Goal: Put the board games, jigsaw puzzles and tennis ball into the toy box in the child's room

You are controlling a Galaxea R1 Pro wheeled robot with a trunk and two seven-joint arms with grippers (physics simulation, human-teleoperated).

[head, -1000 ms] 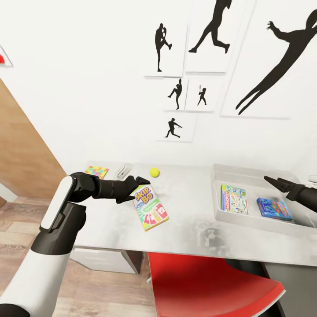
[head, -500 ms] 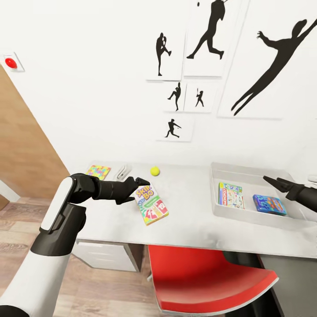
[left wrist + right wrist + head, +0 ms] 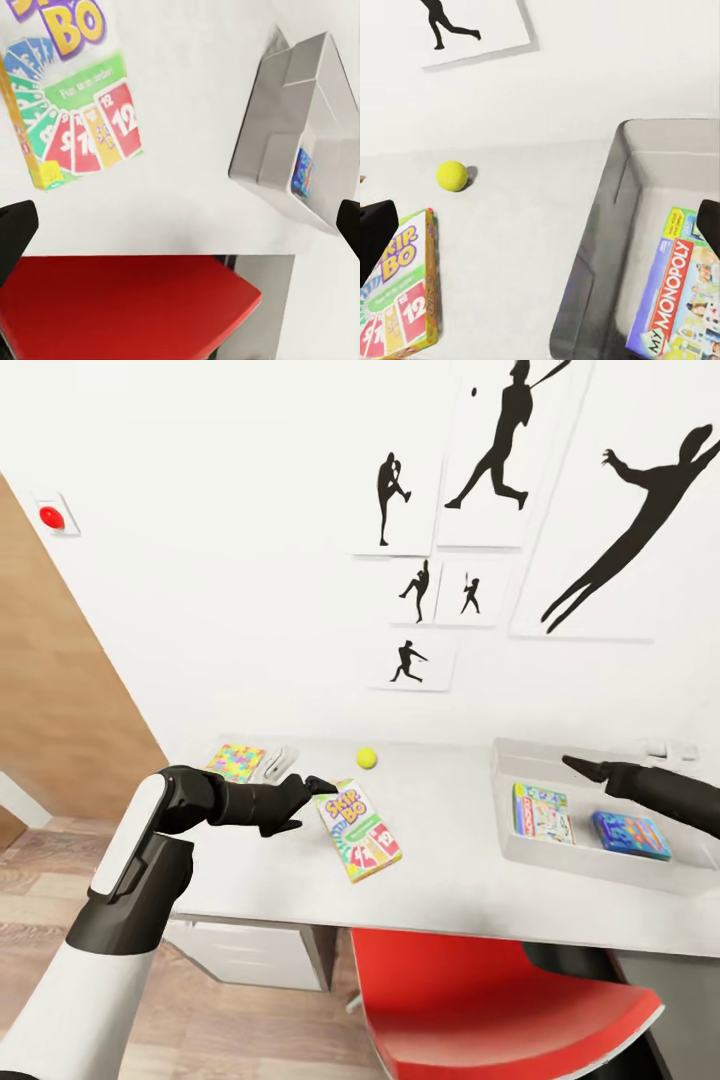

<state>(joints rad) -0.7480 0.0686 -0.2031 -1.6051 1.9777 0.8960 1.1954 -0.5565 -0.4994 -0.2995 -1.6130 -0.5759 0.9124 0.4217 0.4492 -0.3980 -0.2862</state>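
The SKIP-BO board game (image 3: 360,830) lies flat on the pale table (image 3: 440,880), also showing in the wrist views (image 3: 67,112) (image 3: 397,300). My left gripper (image 3: 310,800) hovers open just left of its upper corner, holding nothing. The tennis ball (image 3: 367,758) (image 3: 451,175) rests near the wall behind the game. A jigsaw puzzle (image 3: 236,762) lies at the table's back left. The grey toy box (image 3: 503,800) (image 3: 300,135) (image 3: 592,262) holds a Monopoly board game (image 3: 540,812) (image 3: 675,300) and a blue board game (image 3: 630,835). My right gripper (image 3: 580,765) is open above the toy box's back.
A pale object (image 3: 278,762) lies beside the puzzle. A red chair (image 3: 500,1000) is tucked under the table's front edge, with a drawer unit (image 3: 250,950) to its left. A wooden door (image 3: 60,700) stands left, and silhouette pictures hang on the wall.
The head camera has swung, shifting the whole picture. My right gripper has reached further left over the toy box. My left gripper stays by the SKIP-BO box.
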